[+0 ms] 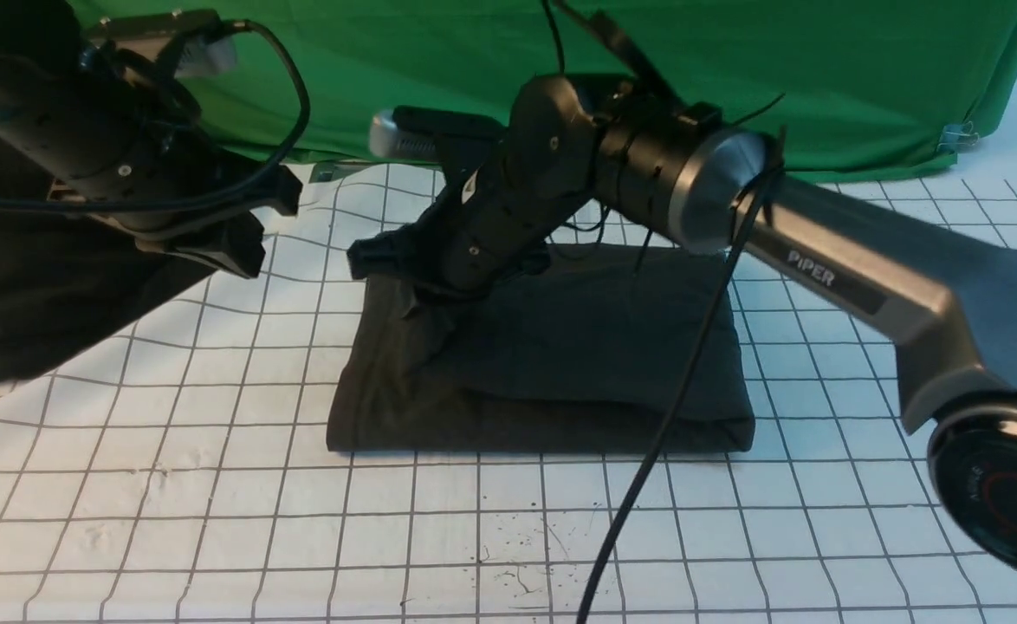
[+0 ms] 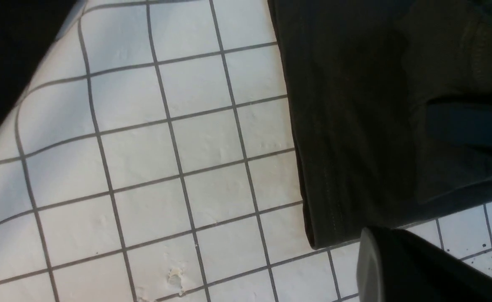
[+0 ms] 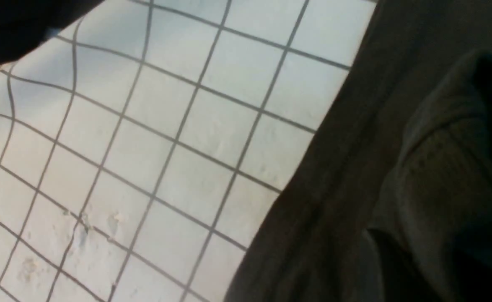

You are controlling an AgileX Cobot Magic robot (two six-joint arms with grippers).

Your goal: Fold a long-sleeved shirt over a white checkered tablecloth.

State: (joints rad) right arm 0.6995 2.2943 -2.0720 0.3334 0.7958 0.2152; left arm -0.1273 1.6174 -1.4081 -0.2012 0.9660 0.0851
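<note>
The long-sleeved shirt (image 1: 578, 347) lies folded into a dark charcoal rectangle in the middle of the white checkered tablecloth (image 1: 214, 520). My right arm reaches across it to its far left corner. There my right gripper (image 1: 409, 290) is just opening on a ridge of shirt cloth that tents up to it. The right wrist view shows that bunched ridge (image 3: 443, 167) beside one dark finger (image 3: 380, 256). My left gripper (image 1: 231, 251) hangs raised at the left, apart from the shirt, shut and holding nothing. Its wrist view shows the shirt's hemmed edge (image 2: 325, 167) over the tablecloth (image 2: 145, 167).
A blacker heap of cloth (image 1: 32, 295) sits at the left under my left arm. A green cloth (image 1: 474, 78) hangs along the back. A black cable (image 1: 664, 416) from the right arm drapes across the shirt toward the front. Dark specks (image 1: 517, 563) mark the near tablecloth.
</note>
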